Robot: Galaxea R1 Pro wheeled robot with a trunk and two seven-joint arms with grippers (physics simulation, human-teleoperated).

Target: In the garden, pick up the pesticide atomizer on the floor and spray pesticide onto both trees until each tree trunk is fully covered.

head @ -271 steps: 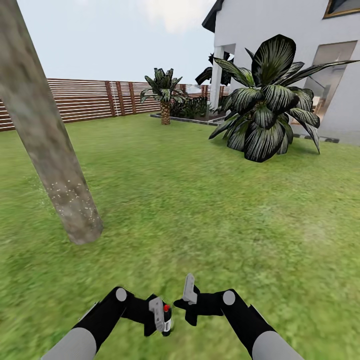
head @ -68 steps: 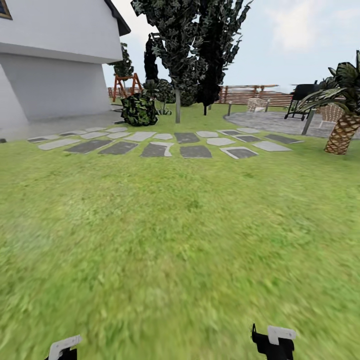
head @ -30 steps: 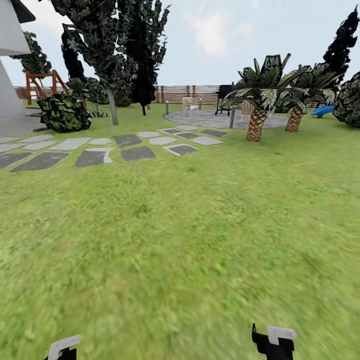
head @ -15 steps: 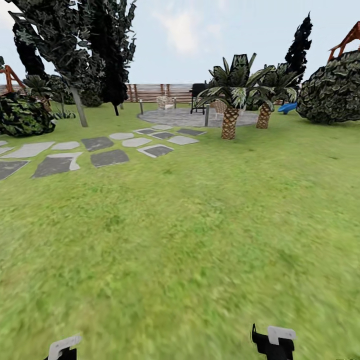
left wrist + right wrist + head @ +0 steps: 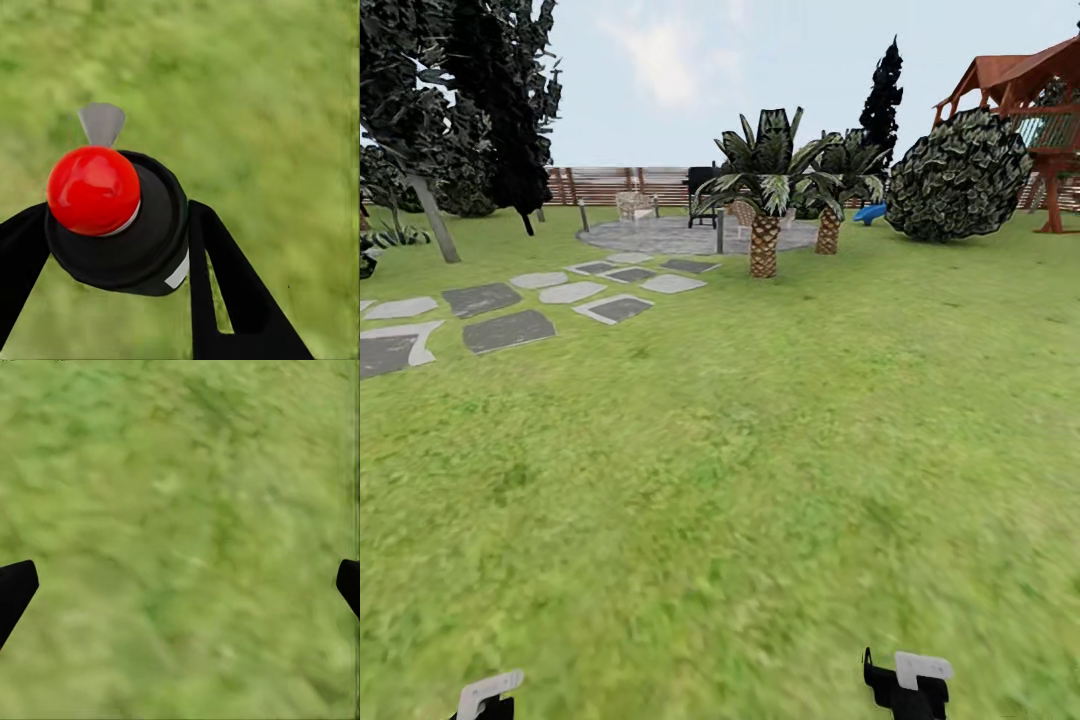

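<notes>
Head view looks over a broad lawn point(image 5: 740, 450) with both grippers cut off at the lower edge: of the left gripper point(image 5: 487, 695) just a pale fingertip and a dark scrap show, of the right gripper point(image 5: 908, 682) a black body with a white pad. From here neither one's spread can be judged.

Left wrist view settles it for that side: the black fingers point(image 5: 225, 285) are clamped on the pesticide atomizer point(image 5: 120, 221), seen end-on as a dark round body with a red knob and a grey nozzle tip, grass blurred beneath.

Right wrist view has the finger tips point(image 5: 15, 589) at opposite edges, spread wide over bare grass, holding nothing.

Far off lie stepping stones point(image 5: 510, 325), the round grey floor point(image 5: 660, 237) with small, indistinct furniture, two short palms point(image 5: 765, 200), a rounded shrub point(image 5: 958, 178), a slatted fence point(image 5: 610, 183) and a red playhouse point(image 5: 1040, 100) cropped at the edge. At the left edge a pale leaning tree trunk point(image 5: 435, 220) rises into a dark, partly cropped crown.
</notes>
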